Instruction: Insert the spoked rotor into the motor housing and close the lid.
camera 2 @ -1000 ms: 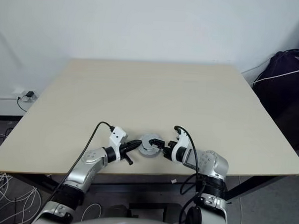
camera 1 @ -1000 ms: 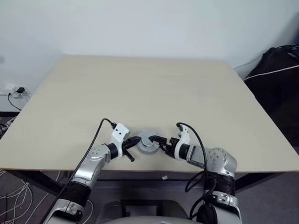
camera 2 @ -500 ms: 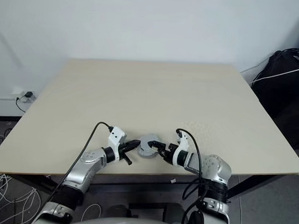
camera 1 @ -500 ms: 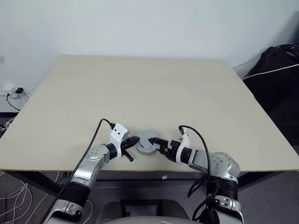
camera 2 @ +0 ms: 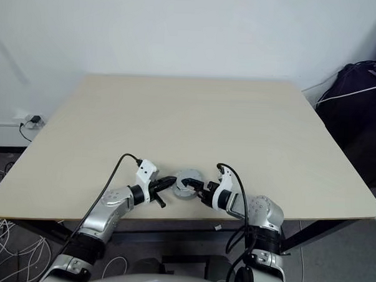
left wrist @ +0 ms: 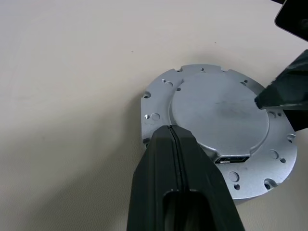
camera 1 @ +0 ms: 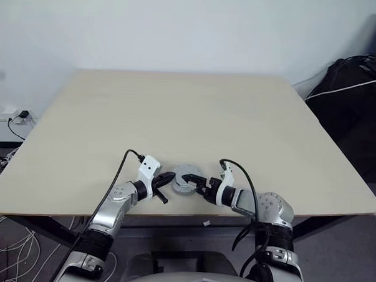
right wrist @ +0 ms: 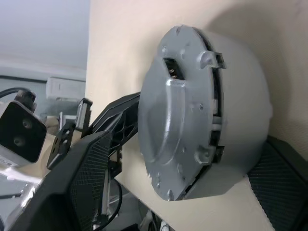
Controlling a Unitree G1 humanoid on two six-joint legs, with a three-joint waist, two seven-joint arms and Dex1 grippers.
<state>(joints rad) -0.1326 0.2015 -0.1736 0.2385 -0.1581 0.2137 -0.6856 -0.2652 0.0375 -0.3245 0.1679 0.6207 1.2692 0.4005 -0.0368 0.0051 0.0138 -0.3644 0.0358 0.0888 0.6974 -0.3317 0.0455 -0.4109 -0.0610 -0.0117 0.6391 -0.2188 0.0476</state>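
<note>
The silver-grey motor housing (camera 1: 185, 186) stands near the table's front edge with the round lid (left wrist: 219, 113) lying flat on top of it. The spoked rotor is hidden. My left gripper (camera 1: 167, 178) is shut, and its tip (left wrist: 171, 130) touches the lid's near edge. From the other side my right gripper (camera 1: 197, 184) is open around the housing (right wrist: 236, 96). One of its fingers (right wrist: 96, 168) reaches over the lid's face (right wrist: 173, 120). The other finger (right wrist: 284, 168) lies low beside the body.
The beige table (camera 1: 189, 110) stretches away behind the housing, and its front edge (camera 1: 172, 214) is just below the grippers. A black bag with a white cable (camera 1: 352, 92) stands off the right side. A wall socket and cables (camera 1: 17, 116) are at the left.
My right elbow swung out a little and came back. My left gripper and the housing stay where they were, but my right gripper has moved a little further left over the lid.
</note>
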